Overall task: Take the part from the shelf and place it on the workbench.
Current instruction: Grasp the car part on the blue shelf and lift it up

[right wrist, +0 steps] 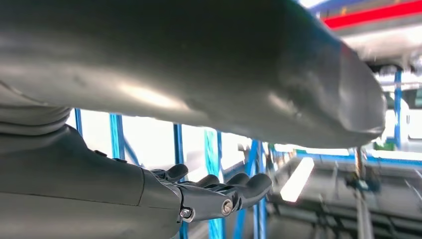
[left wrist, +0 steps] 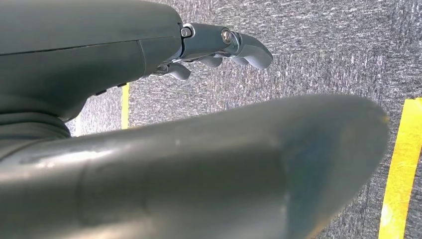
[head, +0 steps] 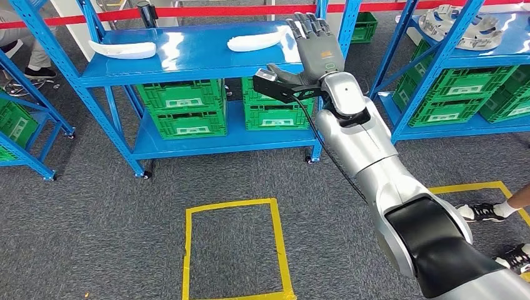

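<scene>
The right hand [head: 317,50] was raised over the blue shelf [head: 194,59], its fingers straight and apart, holding nothing. The nearer white part [head: 255,42] lay on the shelf just beside it. The left hand [left wrist: 219,47] hung over the carpet, also empty, fingers loosely extended.

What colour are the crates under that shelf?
The crates are green with pale labels, clearest in the head view.

Right hand [head: 319,50] covering white part's [head: 253,42] end, metal parts [head: 459,28] cropped
</scene>
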Motion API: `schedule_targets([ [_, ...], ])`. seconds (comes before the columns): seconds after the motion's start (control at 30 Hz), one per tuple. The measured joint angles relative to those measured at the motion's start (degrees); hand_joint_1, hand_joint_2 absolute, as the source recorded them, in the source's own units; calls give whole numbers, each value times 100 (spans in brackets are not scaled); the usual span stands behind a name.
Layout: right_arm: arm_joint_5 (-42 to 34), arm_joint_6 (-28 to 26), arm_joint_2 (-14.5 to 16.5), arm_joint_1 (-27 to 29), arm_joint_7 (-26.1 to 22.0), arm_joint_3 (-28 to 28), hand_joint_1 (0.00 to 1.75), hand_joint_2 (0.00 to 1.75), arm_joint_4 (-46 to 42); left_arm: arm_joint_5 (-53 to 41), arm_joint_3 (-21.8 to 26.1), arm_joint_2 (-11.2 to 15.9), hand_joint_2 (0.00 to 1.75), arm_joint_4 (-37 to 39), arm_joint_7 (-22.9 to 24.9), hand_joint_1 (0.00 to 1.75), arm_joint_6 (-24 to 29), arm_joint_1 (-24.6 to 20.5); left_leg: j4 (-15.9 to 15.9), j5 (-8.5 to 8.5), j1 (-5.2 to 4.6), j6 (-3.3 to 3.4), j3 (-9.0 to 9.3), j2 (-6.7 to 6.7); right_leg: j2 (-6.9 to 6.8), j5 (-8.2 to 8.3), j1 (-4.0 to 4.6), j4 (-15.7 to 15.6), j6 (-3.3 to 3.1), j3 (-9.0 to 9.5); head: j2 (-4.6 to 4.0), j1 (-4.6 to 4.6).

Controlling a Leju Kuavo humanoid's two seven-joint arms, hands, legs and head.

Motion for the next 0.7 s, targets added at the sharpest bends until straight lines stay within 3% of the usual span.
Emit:
schedule_targets([
  [0.2,621,-38,-142,-30,204,604,0,0,-428,-129,1,-2,0,11,34,0,-52,-8,4,0,-1,0,0,-2,2,1,0,-1,1,0,0,-2],
  [0.5,636,-356,-658,314,343,872,0,0,-994,-239,-1,3,0,25,44,0,-183,-4,49,-12,-32,25,-25,-2,1,25,-16,-15,38,-5,0,-2],
  [0.63,592,-424,-883,478,361,883,0,0,-1187,-241,-1,-2,0,30,42,0,-204,-4,-9,25,-12,110,-17,11,2,34,-9,-24,96,-21,0,-1],
  [0.7,571,-456,-987,531,368,887,0,0,-1265,-219,1,-13,0,30,38,0,-207,-2,-91,74,31,166,14,36,-8,-102,1,264,125,-179,0,15],
])
